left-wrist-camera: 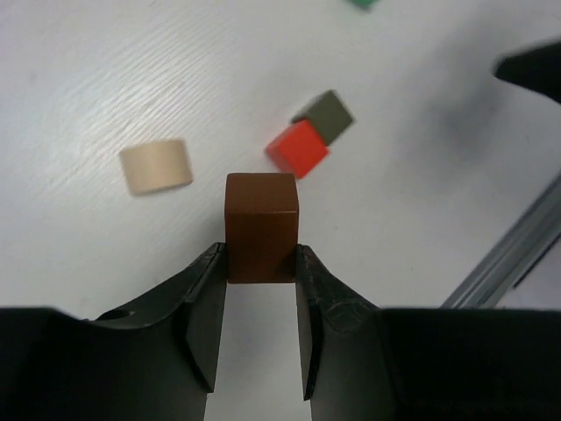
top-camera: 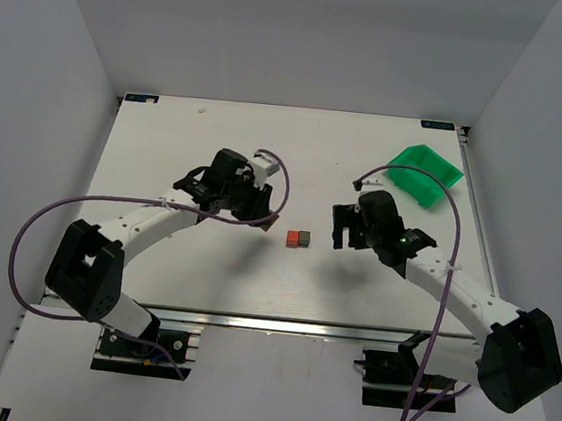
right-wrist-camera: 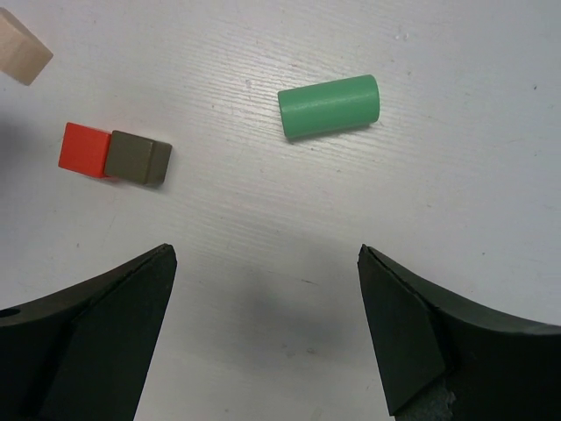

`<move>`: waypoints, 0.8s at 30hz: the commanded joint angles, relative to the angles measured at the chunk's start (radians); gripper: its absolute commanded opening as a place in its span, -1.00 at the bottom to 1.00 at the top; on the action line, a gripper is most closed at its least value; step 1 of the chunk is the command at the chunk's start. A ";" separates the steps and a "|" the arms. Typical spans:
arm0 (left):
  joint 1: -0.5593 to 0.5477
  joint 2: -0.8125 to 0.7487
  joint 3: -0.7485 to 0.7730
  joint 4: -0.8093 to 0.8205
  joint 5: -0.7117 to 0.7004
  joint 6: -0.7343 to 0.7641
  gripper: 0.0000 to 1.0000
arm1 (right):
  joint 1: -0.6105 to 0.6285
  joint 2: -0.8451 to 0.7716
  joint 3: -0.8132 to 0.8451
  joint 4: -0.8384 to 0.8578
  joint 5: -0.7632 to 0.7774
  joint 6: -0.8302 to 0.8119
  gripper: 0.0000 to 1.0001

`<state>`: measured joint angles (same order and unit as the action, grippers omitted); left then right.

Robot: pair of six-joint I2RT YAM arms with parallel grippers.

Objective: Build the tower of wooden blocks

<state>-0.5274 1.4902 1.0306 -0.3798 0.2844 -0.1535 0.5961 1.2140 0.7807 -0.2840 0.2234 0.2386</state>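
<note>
A red block and a grey-brown block lie side by side, touching, on the white table. My left gripper is shut on a dark brown block, held above the table just short of the red block and grey-brown block. A cream cylinder lies to its left. My right gripper is open and empty above bare table. A pale green cylinder lies ahead of it, with the red block and grey-brown block to its left.
A bright green plastic bin stands at the back right of the table. The left gripper and right gripper flank the two blocks. A metal rail runs along the table's near edge.
</note>
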 commanded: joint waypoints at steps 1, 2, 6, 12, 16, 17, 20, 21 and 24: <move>-0.006 -0.080 0.002 0.081 0.280 0.397 -0.99 | -0.012 -0.045 -0.014 0.022 -0.019 -0.042 0.79; -0.014 -0.071 0.017 0.037 0.341 0.451 -1.00 | -0.015 -0.059 -0.014 0.019 -0.018 -0.048 0.79; -0.034 0.016 0.144 -0.105 0.328 0.662 -1.00 | -0.022 -0.096 -0.021 0.002 0.016 -0.050 0.79; -0.077 0.241 0.436 -0.336 0.366 0.876 -1.00 | -0.032 -0.126 -0.037 0.011 0.042 -0.056 0.79; -0.115 0.347 0.574 -0.508 0.332 1.014 -1.00 | -0.039 -0.116 -0.040 0.009 0.060 -0.059 0.79; -0.134 0.376 0.603 -0.531 0.306 1.066 -1.00 | -0.042 -0.116 -0.040 0.003 0.076 -0.056 0.79; -0.167 0.407 0.623 -0.576 0.263 1.112 -1.00 | -0.051 -0.125 -0.047 0.009 0.093 -0.053 0.79; -0.175 0.415 0.631 -0.585 0.251 1.138 -1.00 | -0.051 -0.128 -0.050 0.009 0.096 -0.051 0.79; -0.198 0.439 0.638 -0.593 0.214 1.155 -1.00 | -0.059 -0.136 -0.057 0.014 0.106 -0.050 0.79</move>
<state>-0.7048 1.9423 1.6238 -0.9035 0.5301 0.9100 0.5457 1.1049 0.7357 -0.2897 0.2932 0.1974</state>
